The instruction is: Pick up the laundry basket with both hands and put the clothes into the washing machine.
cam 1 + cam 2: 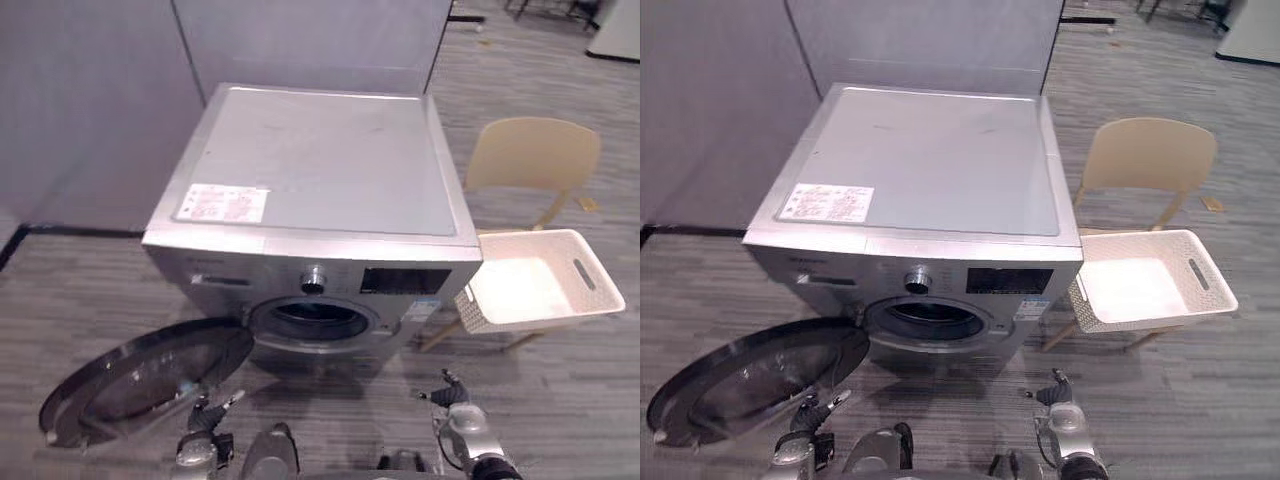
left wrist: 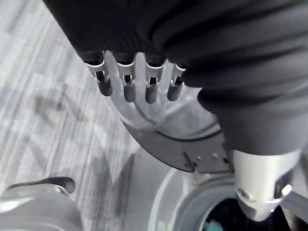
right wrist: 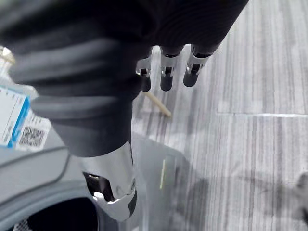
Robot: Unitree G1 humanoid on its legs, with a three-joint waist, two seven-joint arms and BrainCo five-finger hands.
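Now the left hand [image 1: 200,440] and right hand [image 1: 462,420], both slack and empty, are in front of the washer, away from the basket.

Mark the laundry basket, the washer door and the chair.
laundry basket [image 1: 599,282], left eye view, side wall by the handle slot.
washer door [image 1: 140,375], left eye view, glass middle.
chair [image 1: 535,150], left eye view, backrest.

The left hand [image 2: 159,33] and right hand [image 3: 91,62] each wear a black ribbed cover over back and wrist. Short silver fingers [image 2: 128,83] with dark rounded tips poke out in a row; the thumb [image 2: 260,185] is stout polished silver with a small screw
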